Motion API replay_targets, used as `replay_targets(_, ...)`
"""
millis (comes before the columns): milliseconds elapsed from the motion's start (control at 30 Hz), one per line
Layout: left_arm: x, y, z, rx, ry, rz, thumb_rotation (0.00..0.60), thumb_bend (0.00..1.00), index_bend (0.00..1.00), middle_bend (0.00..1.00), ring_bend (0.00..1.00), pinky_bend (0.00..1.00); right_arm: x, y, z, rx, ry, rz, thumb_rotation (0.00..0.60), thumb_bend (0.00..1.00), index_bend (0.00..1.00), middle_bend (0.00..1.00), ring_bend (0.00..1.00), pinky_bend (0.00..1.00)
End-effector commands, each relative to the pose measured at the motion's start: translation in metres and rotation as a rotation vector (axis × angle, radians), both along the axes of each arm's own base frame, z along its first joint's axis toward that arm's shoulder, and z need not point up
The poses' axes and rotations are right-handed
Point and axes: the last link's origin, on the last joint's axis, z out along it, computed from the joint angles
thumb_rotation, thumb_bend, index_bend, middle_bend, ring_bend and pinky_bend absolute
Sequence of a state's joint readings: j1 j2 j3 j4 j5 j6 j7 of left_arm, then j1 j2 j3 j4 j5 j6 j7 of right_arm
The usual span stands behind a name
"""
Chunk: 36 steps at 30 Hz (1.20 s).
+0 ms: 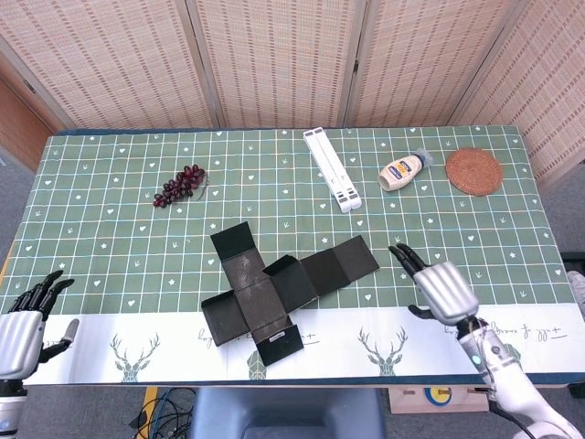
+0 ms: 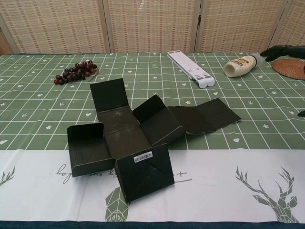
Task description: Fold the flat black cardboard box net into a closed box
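Observation:
The black cardboard box net (image 1: 274, 288) (image 2: 138, 136) lies near the table's front middle, with several flaps partly raised and a long flap stretched flat to the right. A white barcode label shows on its front flap. My right hand (image 1: 437, 286) hovers open to the right of the long flap, fingers apart, holding nothing; in the chest view only its dark fingertips (image 2: 281, 50) show at the right edge. My left hand (image 1: 23, 314) hovers open at the front left corner, far from the net, and does not show in the chest view.
A bunch of dark grapes (image 1: 180, 185) lies at the back left. A white folding stand (image 1: 332, 169), a mayonnaise bottle (image 1: 400, 171) and a round woven coaster (image 1: 474, 171) lie along the back right. A wicker screen stands behind the table.

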State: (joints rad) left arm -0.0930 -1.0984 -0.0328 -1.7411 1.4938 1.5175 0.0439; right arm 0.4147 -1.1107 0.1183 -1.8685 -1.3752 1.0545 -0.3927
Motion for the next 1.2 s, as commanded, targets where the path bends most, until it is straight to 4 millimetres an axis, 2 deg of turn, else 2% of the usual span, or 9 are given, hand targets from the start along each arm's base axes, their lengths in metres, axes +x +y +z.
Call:
replay_targets(33, 0.0, 0.001, 0.0, 0.0, 0.001, 0.0, 0.6, 0.36, 0.18, 0.12, 0.17, 0.21, 0.03, -0.022, -0.034, 0.107, 0.032, 0.024, 0.6, 0.15, 0.0, 0.04, 0.66, 0.86)
replay_targets(300, 0.001, 0.005, -0.002, -0.008, 0.009, 0.003, 0.6, 0.36, 0.18, 0.12, 0.16, 0.2, 0.054, -0.052, -0.083, 0.215, 0.092, 0.023, 0.6, 0.15, 0.0, 0.01, 0.66, 0.86)
replay_targets(533, -0.001, 0.007, -0.005, -0.02, 0.015, 0.011, 0.6, 0.36, 0.18, 0.12, 0.16, 0.19, 0.067, -0.069, -0.111, 0.253, 0.135, 0.002, 0.6, 0.17, 0.0, 0.0, 0.66, 0.86)
replay_targets(800, 0.0, 0.009, -0.005, -0.021, 0.022, 0.012, 0.6, 0.36, 0.18, 0.12, 0.16, 0.19, 0.077, -0.084, -0.13, 0.28, 0.143, -0.026, 0.6, 0.17, 0.0, 0.0, 0.66, 0.86)
replay_targets(1200, -0.002, 0.01, -0.006, -0.024, 0.025, 0.019, 0.6, 0.36, 0.18, 0.12, 0.16, 0.19, 0.086, -0.096, -0.145, 0.307, 0.15, -0.044, 0.6, 0.21, 0.0, 0.0, 0.66, 0.86)
